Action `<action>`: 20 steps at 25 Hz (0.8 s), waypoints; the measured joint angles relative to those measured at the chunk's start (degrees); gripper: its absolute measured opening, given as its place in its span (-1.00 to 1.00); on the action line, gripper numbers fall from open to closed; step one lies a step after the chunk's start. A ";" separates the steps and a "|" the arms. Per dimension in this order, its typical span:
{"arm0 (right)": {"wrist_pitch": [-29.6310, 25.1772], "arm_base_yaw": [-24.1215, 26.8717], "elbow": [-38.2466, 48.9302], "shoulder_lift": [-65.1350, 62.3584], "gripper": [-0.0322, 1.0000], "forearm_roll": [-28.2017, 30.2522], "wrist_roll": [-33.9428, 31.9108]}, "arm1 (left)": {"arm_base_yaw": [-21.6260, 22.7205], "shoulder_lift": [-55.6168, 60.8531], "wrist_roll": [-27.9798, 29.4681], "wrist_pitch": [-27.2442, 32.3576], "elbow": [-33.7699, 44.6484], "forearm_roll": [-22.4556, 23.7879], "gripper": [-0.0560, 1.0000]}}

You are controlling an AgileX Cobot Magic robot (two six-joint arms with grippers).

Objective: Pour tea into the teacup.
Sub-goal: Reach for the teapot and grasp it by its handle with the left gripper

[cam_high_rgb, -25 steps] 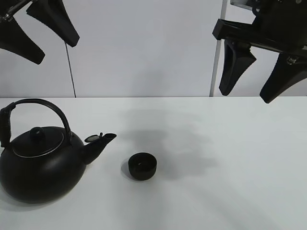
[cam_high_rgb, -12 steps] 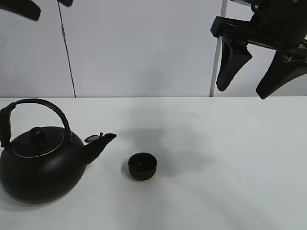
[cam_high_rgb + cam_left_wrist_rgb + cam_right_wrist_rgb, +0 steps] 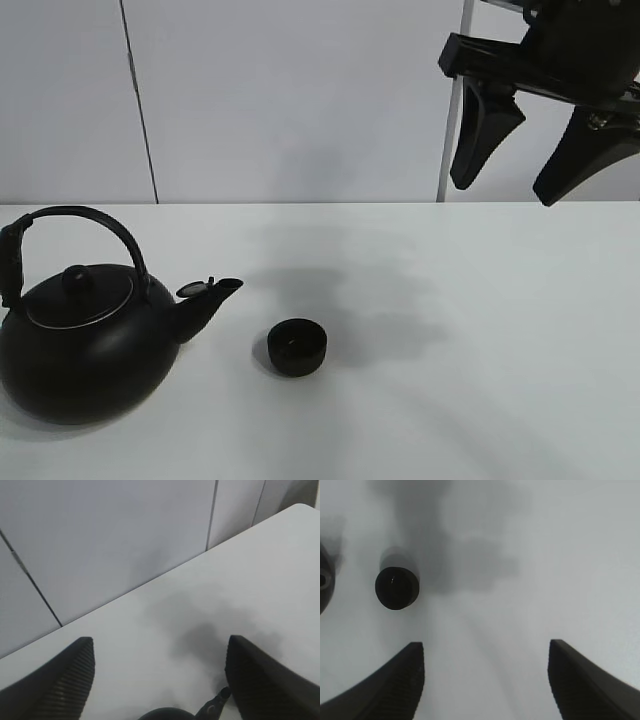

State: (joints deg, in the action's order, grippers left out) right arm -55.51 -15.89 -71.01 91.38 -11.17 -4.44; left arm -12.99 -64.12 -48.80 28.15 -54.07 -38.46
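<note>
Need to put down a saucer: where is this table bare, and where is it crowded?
Bare: the white table from the small matte-black handleless teacup to its right edge, below the right hand hanging high, and the strip along the back wall. Crowded: the left front, where the big round black kettle points its spout at the nearby teacup.

— Where's your right gripper?
— My right gripper [image 3: 503,192] hangs high up on the right side. Its black fingers [image 3: 484,130] point downward and are splayed apart, with nothing between them.
— And in its wrist view?
— The ribbed pads [image 3: 400,685] are set wide apart and the gap between them is empty.
— The left one?
— My left gripper [image 3: 160,640] shows only in its own wrist view. The jaws are spread wide and hold nothing, and it is angled forward rather than straight down.
</note>
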 joint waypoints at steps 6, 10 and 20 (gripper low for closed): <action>0.04 0.00 0.00 0.00 0.00 0.05 0.00 | 0.00 5.14 -0.81 -10.99 13.06 -1.88 0.11; 0.12 0.00 0.00 0.00 0.00 0.05 0.00 | 0.00 5.69 -0.86 -16.31 17.57 -3.22 0.11; 0.65 0.00 0.00 0.00 0.00 0.05 0.00 | 0.00 5.76 2.84 -22.55 17.71 -3.03 0.11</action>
State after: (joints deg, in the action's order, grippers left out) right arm -54.86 -15.89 -71.01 91.38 -11.12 -4.44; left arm -12.99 -58.37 -45.96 5.59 -36.36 -41.48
